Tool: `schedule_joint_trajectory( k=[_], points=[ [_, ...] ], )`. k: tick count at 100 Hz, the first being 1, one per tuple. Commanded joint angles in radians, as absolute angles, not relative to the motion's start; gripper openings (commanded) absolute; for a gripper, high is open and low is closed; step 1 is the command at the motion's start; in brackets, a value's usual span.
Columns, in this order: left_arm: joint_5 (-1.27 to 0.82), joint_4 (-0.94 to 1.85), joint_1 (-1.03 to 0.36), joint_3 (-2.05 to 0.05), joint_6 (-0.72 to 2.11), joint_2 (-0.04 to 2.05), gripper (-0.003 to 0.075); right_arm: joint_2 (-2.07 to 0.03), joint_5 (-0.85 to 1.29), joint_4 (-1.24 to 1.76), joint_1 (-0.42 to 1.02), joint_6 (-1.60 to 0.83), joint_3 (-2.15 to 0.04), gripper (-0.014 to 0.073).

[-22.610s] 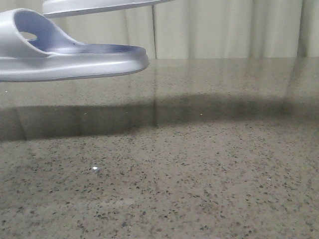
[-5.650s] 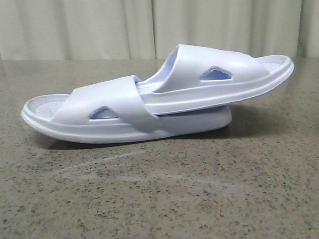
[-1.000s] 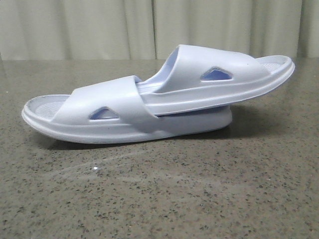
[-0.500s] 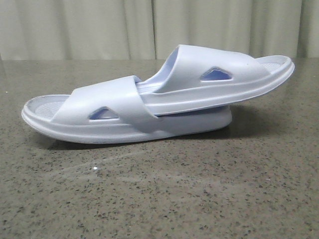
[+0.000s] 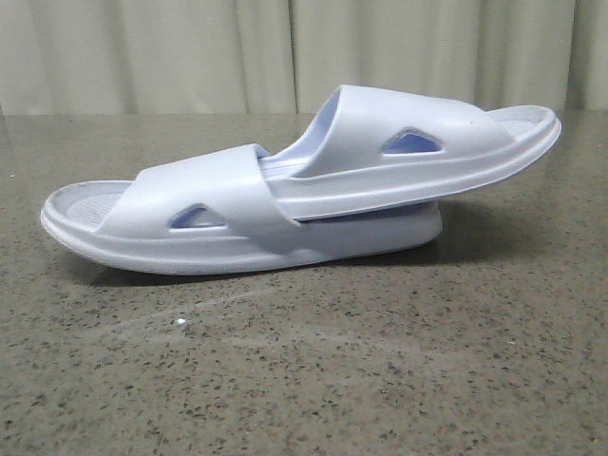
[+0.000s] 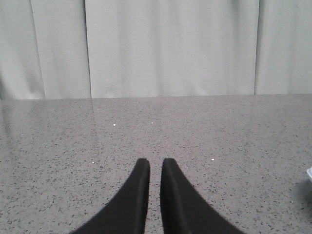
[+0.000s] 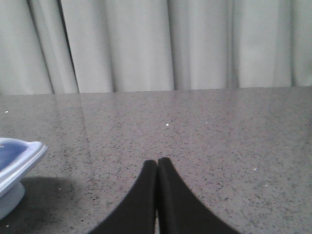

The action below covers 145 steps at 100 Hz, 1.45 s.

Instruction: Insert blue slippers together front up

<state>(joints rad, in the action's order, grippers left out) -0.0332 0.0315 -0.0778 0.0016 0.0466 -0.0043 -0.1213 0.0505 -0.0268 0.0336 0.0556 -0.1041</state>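
Note:
The blue slippers lie joined on the speckled table in the front view. The lower slipper [image 5: 204, 204] rests flat. The upper slipper [image 5: 427, 152] has one end pushed under the lower one's strap, and its other end tilts up to the right. Both have their straps upward. Neither gripper shows in the front view. My left gripper [image 6: 155, 162] is almost closed, with a thin slit between its fingers, and holds nothing. A sliver of slipper [image 6: 309, 173] shows at that view's edge. My right gripper [image 7: 157, 162] is shut and empty, beside one slipper end [image 7: 14, 156].
The grey speckled table [image 5: 380, 361] runs back to pale curtains [image 5: 285, 57] behind its far edge. Nothing else stands on it in any view.
Long ago the slippers hung in the air at the upper left; now they rest joined on the table. Over the last second nothing has moved.

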Motion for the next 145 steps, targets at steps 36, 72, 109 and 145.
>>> schedule_joint_trajectory(
  k=[36, 72, 109, 145],
  points=[
    [0.049, 0.040, -0.077, 0.011, 0.038, -0.032, 0.0016, 0.031, 0.000, -0.065, -0.020, 0.203, 0.032, -0.0107],
    [0.049, 0.040, -0.077, 0.011, 0.038, -0.032, 0.0016, 0.031, 0.008, -0.092, -0.020, 0.205, 0.030, -0.0107],
    [0.049, 0.040, -0.077, 0.011, 0.038, -0.032, 0.0016, 0.031, 0.010, -0.092, -0.020, 0.205, 0.030, -0.0107],
    [0.049, 0.040, -0.077, 0.011, 0.038, -0.032, 0.0016, 0.031, 0.010, -0.092, -0.020, 0.205, 0.030, -0.0107]
  ],
)
